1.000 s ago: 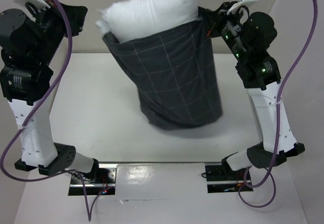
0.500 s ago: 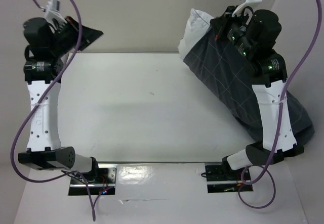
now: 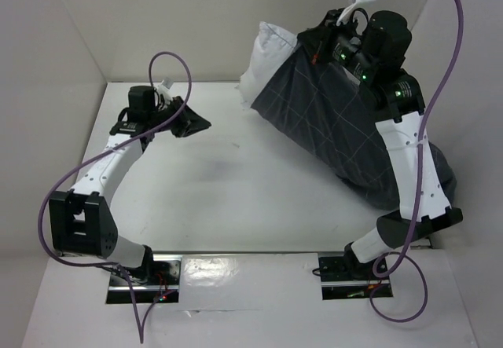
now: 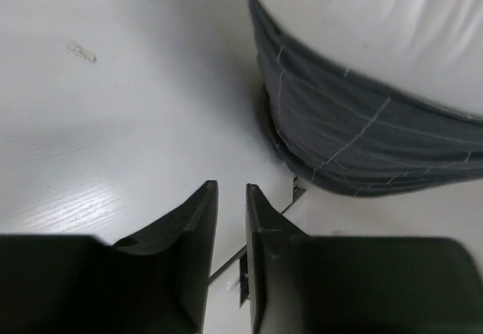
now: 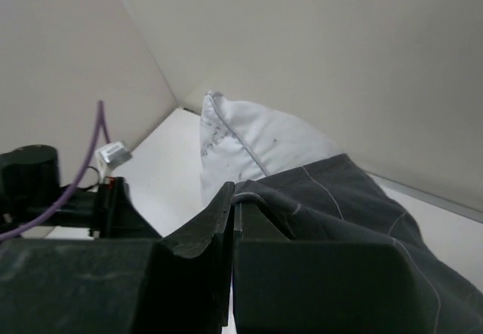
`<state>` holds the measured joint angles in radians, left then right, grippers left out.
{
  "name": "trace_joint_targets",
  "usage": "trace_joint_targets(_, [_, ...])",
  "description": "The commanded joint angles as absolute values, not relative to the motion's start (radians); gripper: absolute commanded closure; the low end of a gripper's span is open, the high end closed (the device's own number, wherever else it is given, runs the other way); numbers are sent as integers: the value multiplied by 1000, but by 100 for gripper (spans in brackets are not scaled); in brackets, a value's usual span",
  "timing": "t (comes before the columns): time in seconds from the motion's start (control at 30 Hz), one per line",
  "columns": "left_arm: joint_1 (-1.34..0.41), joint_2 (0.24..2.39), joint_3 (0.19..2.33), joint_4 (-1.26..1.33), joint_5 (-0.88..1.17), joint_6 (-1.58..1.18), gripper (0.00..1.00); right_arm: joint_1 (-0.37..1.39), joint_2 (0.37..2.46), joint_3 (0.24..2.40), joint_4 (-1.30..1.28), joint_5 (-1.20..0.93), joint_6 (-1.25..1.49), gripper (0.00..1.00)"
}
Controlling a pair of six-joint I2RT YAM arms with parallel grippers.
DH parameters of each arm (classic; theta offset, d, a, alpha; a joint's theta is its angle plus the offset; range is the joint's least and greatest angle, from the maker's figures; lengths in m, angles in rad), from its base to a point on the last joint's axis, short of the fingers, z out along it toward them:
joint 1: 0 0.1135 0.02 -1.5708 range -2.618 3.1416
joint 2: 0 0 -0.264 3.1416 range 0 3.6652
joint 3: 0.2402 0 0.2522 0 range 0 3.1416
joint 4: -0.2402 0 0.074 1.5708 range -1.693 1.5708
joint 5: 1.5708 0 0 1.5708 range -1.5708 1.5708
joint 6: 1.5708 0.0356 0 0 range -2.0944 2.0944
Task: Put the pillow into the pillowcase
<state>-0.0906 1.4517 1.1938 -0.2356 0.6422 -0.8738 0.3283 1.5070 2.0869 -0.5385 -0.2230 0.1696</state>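
Right gripper [image 5: 232,192] pinching the pillowcase [image 3: 338,128] rim; pillow [image 3: 267,57] partly inside; left gripper [image 4: 232,191] holding nothing.

The right jaws are pressed together on the hem of the dark grey, thin-checked pillowcase, holding its open end raised at the back right; the plain white pillow bulges out of that opening towards the back wall, the rest of it hidden inside the cloth; the stuffed pillowcase slopes down from the grip to the right side of the white table [image 3: 220,191], its lower end passing behind the right arm; the left jaws stand slightly parted with only a narrow gap and nothing between them, low over the table's left rear, near the pillowcase but apart from it.
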Motion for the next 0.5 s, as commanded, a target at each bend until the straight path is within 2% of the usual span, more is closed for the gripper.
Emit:
trace_joint_targets(0.0, [-92, 1443, 1146, 10, 741, -955, 64, 363, 1471, 2155, -250, -327, 222, 100])
trace_joint_targets(0.03, [-92, 1443, 1129, 55, 771, -1001, 53, 364, 1471, 2155, -235, -337, 232, 100])
trace_joint_targets(0.1, [-104, 1453, 1101, 151, 782, -1017, 42, 364, 1471, 2164, -224, -337, 232, 100])
trace_joint_targets(0.13, [-118, 1453, 1101, 162, 793, -1017, 41, 364, 1471, 2177, -224, -350, 244, 100])
trace_joint_targets(0.17, [-130, 1465, 1101, 163, 793, -1003, 35, 364, 1480, 2186, -224, -350, 244, 100])
trace_joint_targets(0.23, [-130, 1465, 1101, 153, 782, -979, 32, 364, 1494, 2198, -224, -359, 244, 100])
trace_joint_targets(0.27, [-130, 1450, 1091, 153, 753, -953, 24, 364, 1505, 2198, -224, -359, 253, 100])
trace_joint_targets(0.37, [-130, 1431, 1091, 122, 701, -879, 12, 373, 1514, 2198, -224, -359, 253, 100])
trace_joint_targets(0.47, [-130, 1454, 1091, 170, 760, -897, 11, 373, 1514, 2188, -224, -359, 253, 100])
